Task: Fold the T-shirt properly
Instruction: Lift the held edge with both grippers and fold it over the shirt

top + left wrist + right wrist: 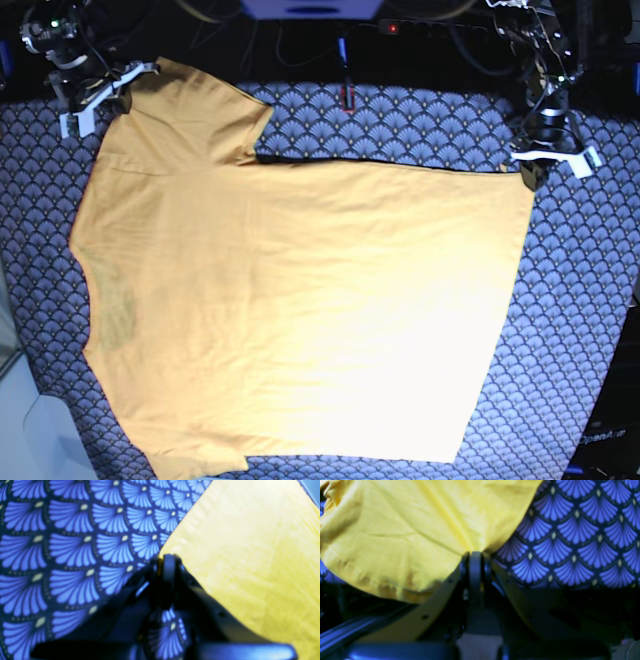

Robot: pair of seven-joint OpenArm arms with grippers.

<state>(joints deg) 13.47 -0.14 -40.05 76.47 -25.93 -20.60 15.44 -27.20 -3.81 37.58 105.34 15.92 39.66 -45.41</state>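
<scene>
Two claws are clamped on the yellow T-shirt point(300, 300) spread over the table point(590, 300): left claw point(169, 563) pinching a hem corner, right claw point(475, 561) a sleeve edge.

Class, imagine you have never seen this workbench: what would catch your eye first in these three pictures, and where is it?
First, the big yellow-orange T-shirt, spread flat across most of the blue scallop-patterned tablecloth. Next, the two arms at the far corners: the left gripper pinches the shirt's hem corner, on the base view's right. The right gripper is shut on a sleeve at that view's upper left.
</scene>
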